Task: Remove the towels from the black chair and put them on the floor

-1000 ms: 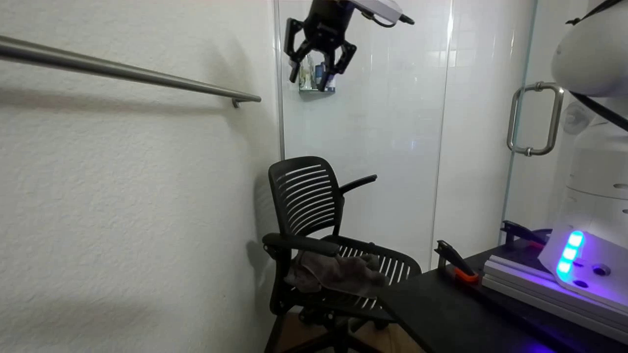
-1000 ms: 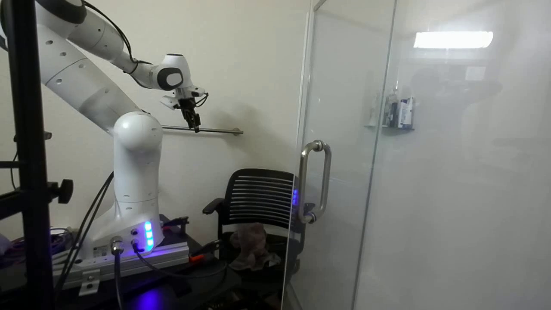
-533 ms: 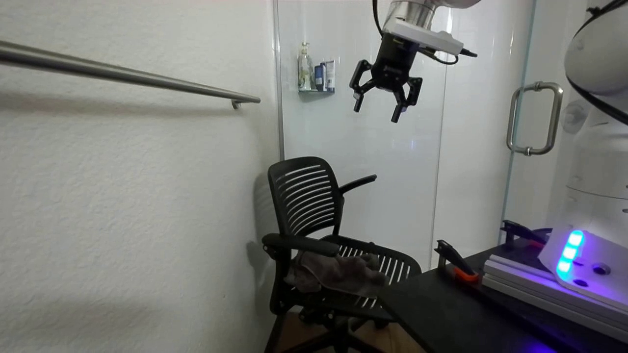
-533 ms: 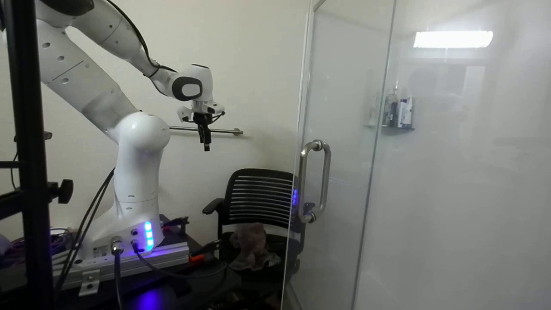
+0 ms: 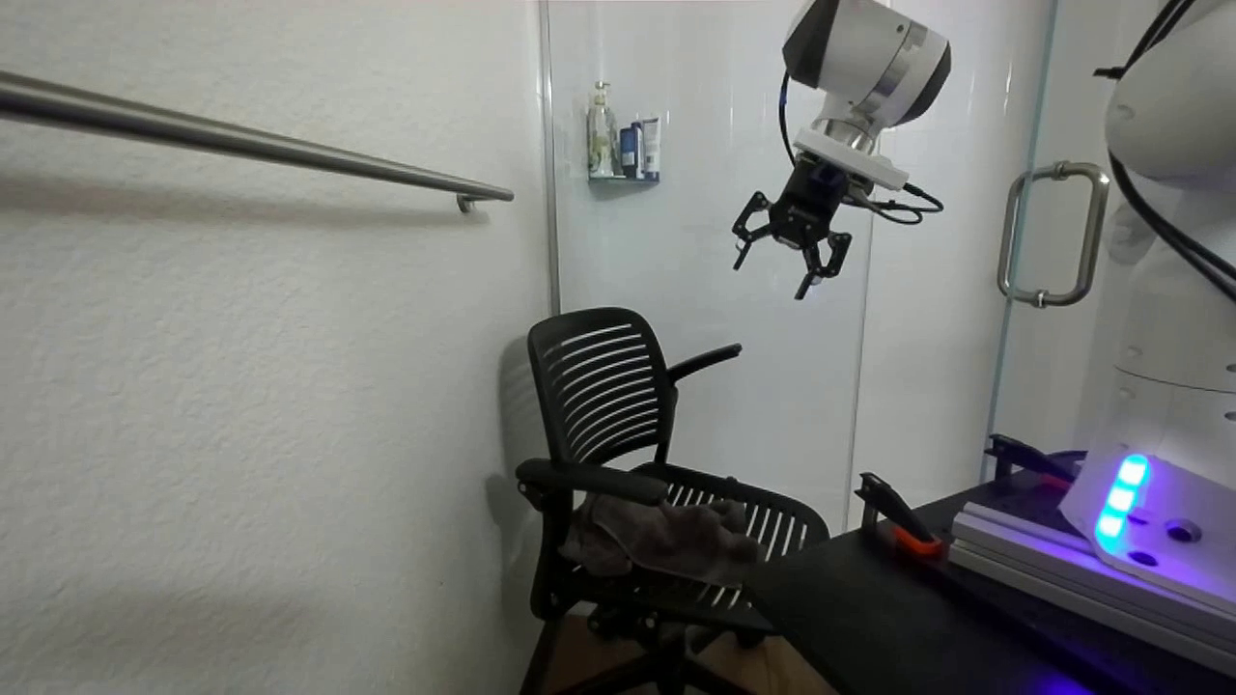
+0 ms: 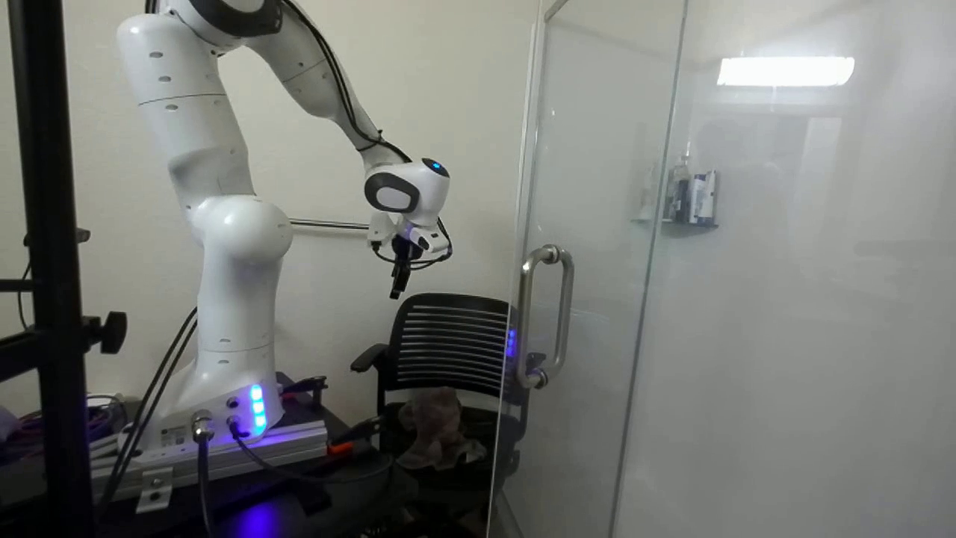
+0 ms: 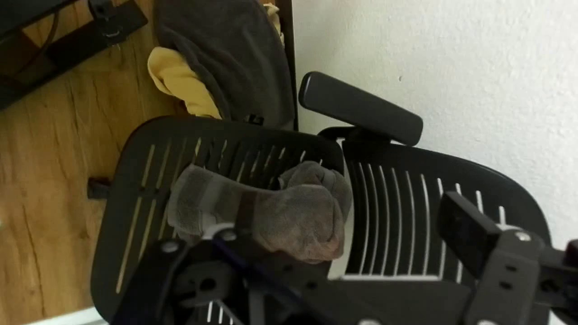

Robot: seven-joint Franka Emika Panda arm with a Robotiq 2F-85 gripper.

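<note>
Towel (image 7: 302,219) rumpled on slatted chair (image 7: 271,136)

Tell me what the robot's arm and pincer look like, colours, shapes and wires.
The arm is white, smooth and rounded, with black trim at some joints. Black cables run along it, and a blue light strip glows low down. The pincer is black and angular, with two hinged fingers and silvery screws.

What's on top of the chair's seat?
A bunched grey towel, lying on the black chair's seat. The part of the seat beneath it is covered and can't be seen.
</note>
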